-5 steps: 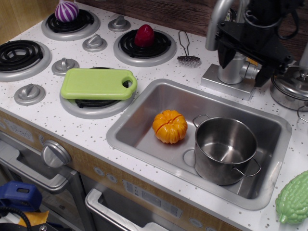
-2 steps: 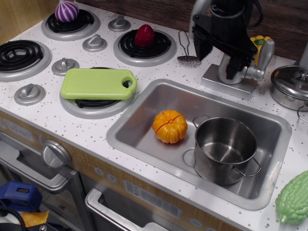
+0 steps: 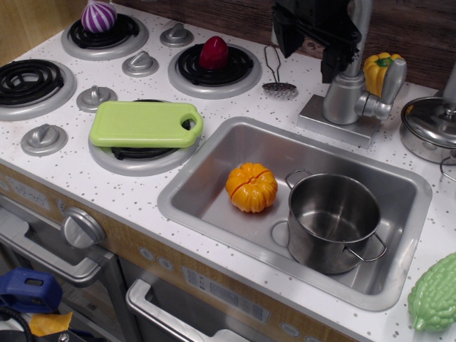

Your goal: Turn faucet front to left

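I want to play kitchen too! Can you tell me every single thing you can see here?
faucet: 1, silver-grey, behind the sink
sink: 1, steel, set in the counter
pumpkin: 1, orange, in the sink
pot: 1, steel, in the sink
cutting board: 1, light green, on the front burner
red toy: 1, on a back burner
purple striped toy: 1, on the far-left back burner
masher: 1, metal, left of the faucet
yellow pepper: 1, behind the faucet
bumpy green vegetable: 1, right edge
end effector: 1, black, at the faucet's top
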`<action>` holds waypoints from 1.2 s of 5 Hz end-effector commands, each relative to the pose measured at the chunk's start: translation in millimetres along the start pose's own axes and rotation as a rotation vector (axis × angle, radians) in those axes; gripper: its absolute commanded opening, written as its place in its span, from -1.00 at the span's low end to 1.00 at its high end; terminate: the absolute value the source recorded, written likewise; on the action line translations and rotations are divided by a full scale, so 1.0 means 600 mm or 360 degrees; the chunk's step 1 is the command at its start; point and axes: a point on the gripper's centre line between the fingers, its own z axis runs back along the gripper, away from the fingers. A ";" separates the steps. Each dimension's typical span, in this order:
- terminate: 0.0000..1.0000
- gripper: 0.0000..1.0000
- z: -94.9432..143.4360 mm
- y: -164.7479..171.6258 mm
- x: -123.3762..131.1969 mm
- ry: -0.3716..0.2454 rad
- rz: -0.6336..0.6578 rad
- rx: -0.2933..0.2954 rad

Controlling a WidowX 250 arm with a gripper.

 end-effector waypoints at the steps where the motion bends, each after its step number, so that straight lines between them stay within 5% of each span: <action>1: -1.00 1.00 0.021 0.037 0.031 -0.0098 -0.0061 0.0033; 5: -1.00 1.00 -0.001 0.075 0.048 -0.0150 -0.0118 0.0059; 6: 1.00 1.00 -0.003 0.077 0.050 -0.0156 -0.0129 0.0071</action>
